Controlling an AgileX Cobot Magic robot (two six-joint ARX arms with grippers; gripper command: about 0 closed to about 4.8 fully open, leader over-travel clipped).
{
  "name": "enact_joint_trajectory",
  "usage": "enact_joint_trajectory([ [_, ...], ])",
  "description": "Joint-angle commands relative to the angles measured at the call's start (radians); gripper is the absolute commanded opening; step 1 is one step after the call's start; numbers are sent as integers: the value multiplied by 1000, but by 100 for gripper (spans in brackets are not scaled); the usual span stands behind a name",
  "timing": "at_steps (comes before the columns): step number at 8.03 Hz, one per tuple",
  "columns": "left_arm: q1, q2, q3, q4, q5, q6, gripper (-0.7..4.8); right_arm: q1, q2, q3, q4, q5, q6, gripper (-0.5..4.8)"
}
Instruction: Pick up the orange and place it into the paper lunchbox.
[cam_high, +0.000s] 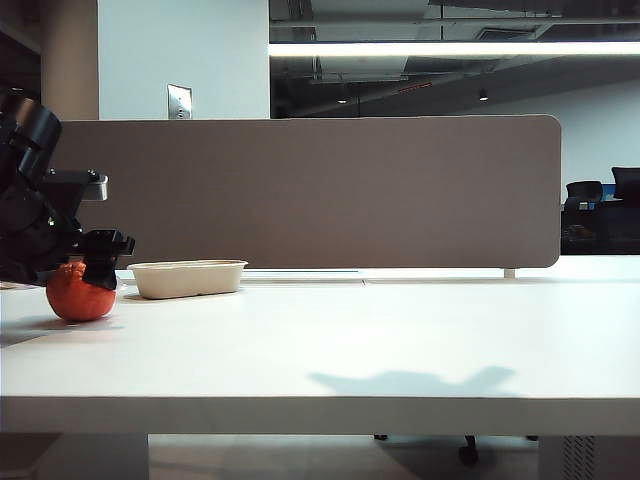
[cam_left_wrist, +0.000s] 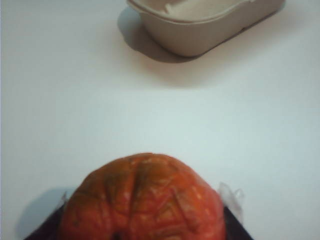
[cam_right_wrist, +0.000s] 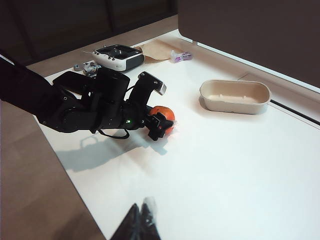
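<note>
- Exterior view: the orange (cam_high: 80, 297) rests on the white table (cam_high: 330, 340), close beside the paper lunchbox (cam_high: 188, 277) on the side nearer the camera, not touching it. The left gripper (cam_high: 98, 262) comes down over the top of the fruit; its dark fingers overlap the upper part in the picture. Behind the lunchbox stands a grey partition panel (cam_high: 310, 190). No writing can be read here.
- Left wrist view: the orange (cam_left_wrist: 142, 200) fills the space between the two fingers, whose dark tips (cam_left_wrist: 233, 220) show at both sides of it. The jaws stand apart around the fruit; whether they already press the skin I cannot tell, as the contact is hidden. The lunchbox (cam_left_wrist: 200, 30) lies beyond the orange, empty inside, well apart from it.
- Right wrist view: the right gripper (cam_right_wrist: 138, 225) hangs over the table edge far from the orange (cam_right_wrist: 163, 119), with the finger tips together and holding nothing. The left gripper (cam_right_wrist: 161, 125) sits around the fruit. Beyond the left arm lies a remote controller (cam_right_wrist: 118, 56); its labels are too small to read.
</note>
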Motion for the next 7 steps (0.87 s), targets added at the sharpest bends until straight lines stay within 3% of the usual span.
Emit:
enact_joint_trajectory([
  [1,-27,-5,143,146,40,-77,143,1,-2,6,13,-2,0,-6],
  [2,-47,105,466,132,42,-91,143,1,-3,6,10,-6,0,-6],
  [3,-47,126,501,122,42,-91,143,1,-3,6,10,-6,0,-5],
  [5,-48,334,785,95,42,-116,143,1,-3,6,10,-5,0,-6],
  [7,-48,439,920,42,42,-113,143,0,-3,6,10,-5,0,-5],
])
